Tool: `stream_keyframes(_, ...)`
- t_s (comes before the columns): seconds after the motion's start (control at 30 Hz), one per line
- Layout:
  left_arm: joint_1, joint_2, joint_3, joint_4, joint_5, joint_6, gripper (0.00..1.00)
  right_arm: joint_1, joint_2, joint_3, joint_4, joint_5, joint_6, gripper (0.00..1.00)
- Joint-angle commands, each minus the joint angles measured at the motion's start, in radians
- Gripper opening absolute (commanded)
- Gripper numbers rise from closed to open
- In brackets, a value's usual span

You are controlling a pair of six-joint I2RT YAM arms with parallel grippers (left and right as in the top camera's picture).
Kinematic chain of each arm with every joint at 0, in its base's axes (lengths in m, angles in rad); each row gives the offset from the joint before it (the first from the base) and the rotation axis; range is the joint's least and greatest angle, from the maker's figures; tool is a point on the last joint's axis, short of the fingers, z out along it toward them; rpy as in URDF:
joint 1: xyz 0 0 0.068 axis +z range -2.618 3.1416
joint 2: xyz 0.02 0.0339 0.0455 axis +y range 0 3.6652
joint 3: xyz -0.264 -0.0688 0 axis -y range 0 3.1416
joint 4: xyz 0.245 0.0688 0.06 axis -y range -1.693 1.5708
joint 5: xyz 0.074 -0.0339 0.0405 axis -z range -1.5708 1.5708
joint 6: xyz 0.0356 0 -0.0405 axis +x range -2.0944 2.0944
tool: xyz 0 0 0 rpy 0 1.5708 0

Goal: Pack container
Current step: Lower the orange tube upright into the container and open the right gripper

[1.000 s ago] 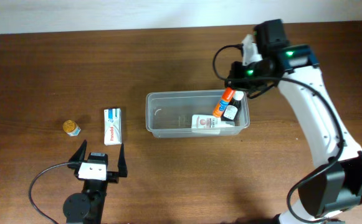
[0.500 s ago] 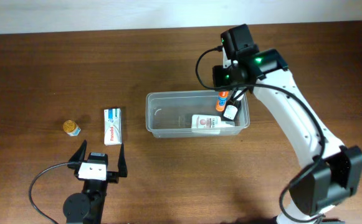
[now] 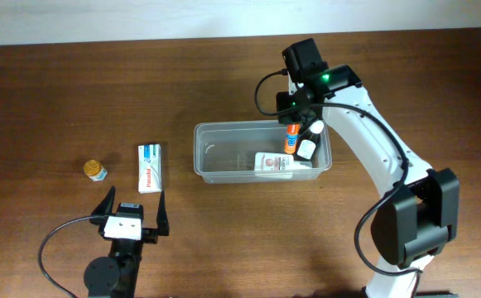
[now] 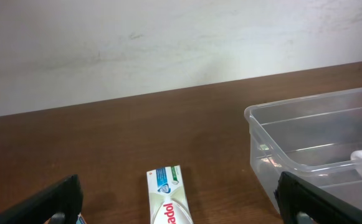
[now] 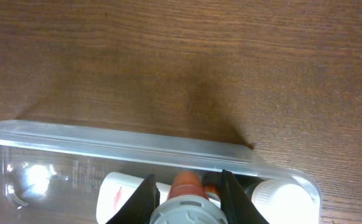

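overhead, the right gripper (image 3: 293, 126) has swung in over the last second from beyond the right end of the container (image 3: 223, 125) to above its back rim. the orange-and-white tube (image 3: 291, 137) it carries, leaning steeply a second ago, now stands nearly upright inside the right end. from the right wrist view the 2 dark fingers are pressed close on either side of the tube's orange tip, so i judge the grip is not yet released. that puts this item about at its drop point. the left gripper (image 3: 134, 204) has not moved and rests near the front edge with its jaws spread wide, empty.

the container sits mid-table on the dark wood-grain table (image 3: 58, 99). it is a clear, glossy plastic tub, shallow, with rounded corners and a lipped rim. a white bottle (image 3: 273, 163) lies flat inside it, and a white-capped bottle (image 3: 306, 149) sits just beside the tube. well to the left, outside the tub, lie a flat cardboard medicine box (image 3: 148, 168) and a small yellow round jar (image 3: 95, 170), apparently 2 items left to pack.
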Motion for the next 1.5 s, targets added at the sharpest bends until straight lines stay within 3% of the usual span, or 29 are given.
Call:
stream_keyframes(0.0,0.005,-0.005,-0.005,-0.001,0.011,0.009,0.99,0.005,0.027,-0.003,0.003,0.009,-0.005,0.21)
stream_keyframes(0.2,0.005,-0.005,-0.005,-0.001,0.011,0.009,0.99,0.005,0.043,-0.003,0.003,-0.01,-0.005,0.23)
stream_keyframes(0.37,0.005,-0.005,-0.005,-0.001,0.011,0.009,0.99,0.005,0.043,-0.003,-0.008,-0.01,-0.005,0.39)
stream_keyframes(0.47,0.005,-0.005,-0.005,-0.001,0.011,0.009,0.99,0.005,0.043,-0.003,-0.017,-0.01,-0.005,0.41)
stream_keyframes(1.13,0.005,-0.005,-0.005,-0.001,0.011,0.009,0.99,0.003,-0.033,0.006,-0.118,-0.011,-0.005,0.42)
stream_keyframes(1.47,0.005,-0.005,-0.005,-0.001,0.011,0.009,0.99,0.003,-0.033,0.065,-0.12,-0.106,-0.005,0.42)
